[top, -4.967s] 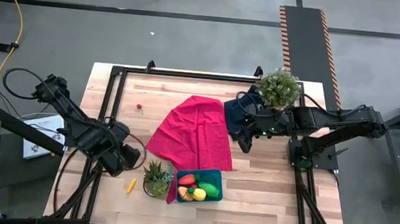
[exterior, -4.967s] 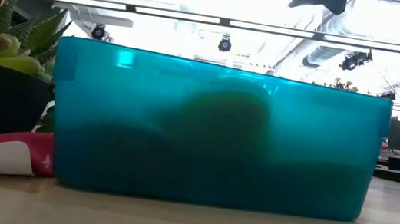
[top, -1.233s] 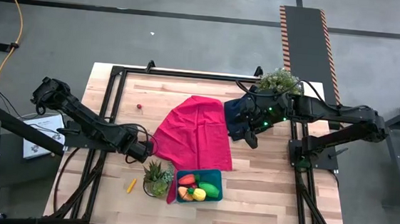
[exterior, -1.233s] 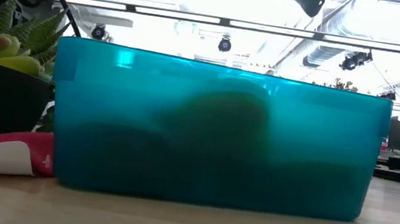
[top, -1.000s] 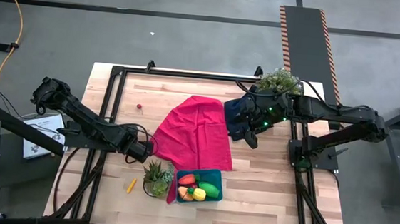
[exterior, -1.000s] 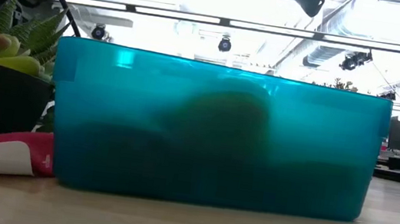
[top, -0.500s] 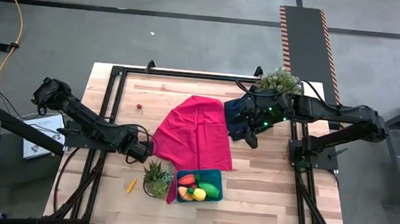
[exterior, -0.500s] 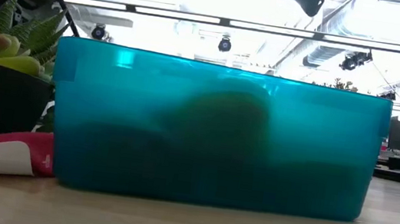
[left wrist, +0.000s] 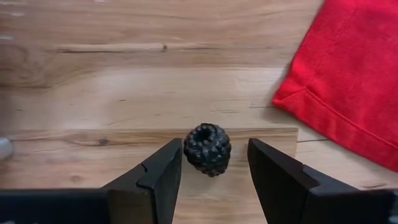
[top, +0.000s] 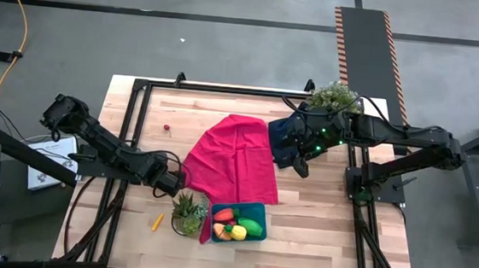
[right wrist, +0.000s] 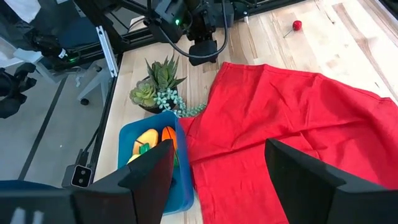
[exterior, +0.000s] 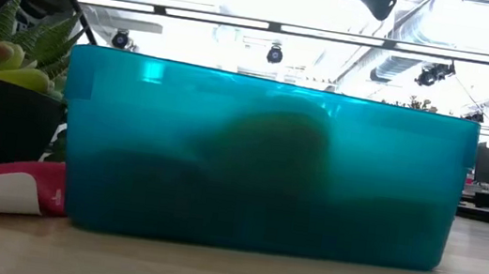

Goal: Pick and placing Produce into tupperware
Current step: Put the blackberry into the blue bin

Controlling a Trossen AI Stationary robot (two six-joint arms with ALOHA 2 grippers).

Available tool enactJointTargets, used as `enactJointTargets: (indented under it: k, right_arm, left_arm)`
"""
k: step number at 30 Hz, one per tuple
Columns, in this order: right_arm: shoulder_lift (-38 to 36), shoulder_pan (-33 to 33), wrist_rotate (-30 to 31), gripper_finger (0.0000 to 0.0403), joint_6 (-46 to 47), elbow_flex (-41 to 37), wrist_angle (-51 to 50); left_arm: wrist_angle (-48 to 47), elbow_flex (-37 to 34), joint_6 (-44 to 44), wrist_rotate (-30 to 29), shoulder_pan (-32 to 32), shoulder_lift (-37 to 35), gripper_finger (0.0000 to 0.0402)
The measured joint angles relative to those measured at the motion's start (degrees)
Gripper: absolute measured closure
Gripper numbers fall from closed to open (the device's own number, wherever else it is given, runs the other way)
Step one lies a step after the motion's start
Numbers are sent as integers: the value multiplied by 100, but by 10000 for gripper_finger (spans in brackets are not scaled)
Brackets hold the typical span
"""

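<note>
Blackberry (left wrist: 208, 149), a small dark toy fruit, sits on the bare wood directly between the fingers of the left gripper (left wrist: 214, 163), whose jaws stand apart on either side without touching it; being nearly round, it has no long axis to align with. In the high view this gripper (top: 176, 181) is low over the table, just left of the red cloth (top: 236, 159) and far of the succulent (top: 188, 213). The thin yellow stick (top: 157, 222) lies alone near the left front. Right of the succulent, the tupperware (top: 259, 211) already holds the carrot (top: 224, 214) and green oval (top: 251, 227). Farther right, the right gripper (top: 299, 167) waits with jaws apart over the navy cloth (top: 282, 137), so the left arm is clearly nearer.
</note>
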Motion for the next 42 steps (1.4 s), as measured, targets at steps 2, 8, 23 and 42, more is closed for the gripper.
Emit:
enactJointTargets:
  k: [2,8,23,42]
  right_arm:
    - [1,0,0,160,4,0,-1]
    - [0,0,0,160,13,0,-1]
    - [1,0,0,160,20,0,-2]
    - [0,2,2,160,20,0,-4]
  left_arm:
    - [-26,0,-11,-2,0,0,229]
    - [-41,0,-20,-95,0,0,229]
    - [-43,0,-17,-153,0,-2,229]
    - [-33,2,-10,-150,0,-2,264]
